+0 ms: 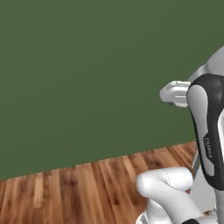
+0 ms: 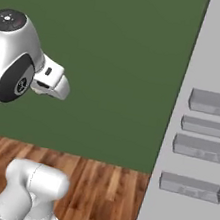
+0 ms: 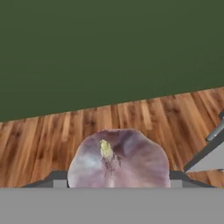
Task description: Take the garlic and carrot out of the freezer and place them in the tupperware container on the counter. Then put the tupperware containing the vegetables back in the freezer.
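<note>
the garlic (image 3: 118, 158) sits clamped between the two finger tips of the end effector (image 3: 118, 179), pale purple-white with its yellowish stem tip facing the hand camera. beyond it lie a wooden floor (image 3: 52, 131) and a green wall (image 3: 109, 48). the freezer (image 2: 197, 147) (door open, grey shelves showing) stands at the right of the right base view.

No readable text on anything here except the FRANKA name on the robot arm.

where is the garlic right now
In the hand view the garlic sits low and centred, close to the camera between the gripper's fingers, with the wooden floor and green wall behind it.
</note>
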Tool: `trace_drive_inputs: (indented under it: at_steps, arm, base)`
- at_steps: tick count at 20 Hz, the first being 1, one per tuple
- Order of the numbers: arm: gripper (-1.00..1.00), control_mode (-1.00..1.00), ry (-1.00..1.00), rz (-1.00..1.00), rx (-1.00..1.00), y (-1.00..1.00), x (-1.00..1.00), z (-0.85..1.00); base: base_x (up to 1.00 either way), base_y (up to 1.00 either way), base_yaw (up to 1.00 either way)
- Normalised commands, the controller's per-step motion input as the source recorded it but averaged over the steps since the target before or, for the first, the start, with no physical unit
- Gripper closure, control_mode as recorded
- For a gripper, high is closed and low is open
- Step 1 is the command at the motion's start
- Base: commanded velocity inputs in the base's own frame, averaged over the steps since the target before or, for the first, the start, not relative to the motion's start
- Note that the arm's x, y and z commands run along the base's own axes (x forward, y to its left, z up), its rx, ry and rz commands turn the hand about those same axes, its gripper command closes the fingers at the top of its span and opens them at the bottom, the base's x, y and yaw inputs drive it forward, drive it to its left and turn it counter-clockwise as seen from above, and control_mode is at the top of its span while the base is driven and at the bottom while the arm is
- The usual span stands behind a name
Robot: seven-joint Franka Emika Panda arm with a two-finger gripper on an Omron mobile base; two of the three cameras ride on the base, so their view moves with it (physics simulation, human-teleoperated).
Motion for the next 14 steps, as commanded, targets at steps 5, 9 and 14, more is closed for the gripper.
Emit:
trace_drive_inputs:
  at_steps: [5, 9, 14]
  arm:
    - [1.00, 1.00, 0.00, 0.00, 0.00, 0.00, 0.00, 0.00]
    - [1.00, 1.00, 0.00, 0.00, 0.00, 0.00, 0.00, 0.00]
    - [1.00, 1.00, 0.00, 0.00, 0.00, 0.00, 0.00, 0.00]
  base:
    - [1.00, 0.49, -0.17]
    - [1.00, 0.46, -0.43]
    - [0.87, 0.42, -0.55]
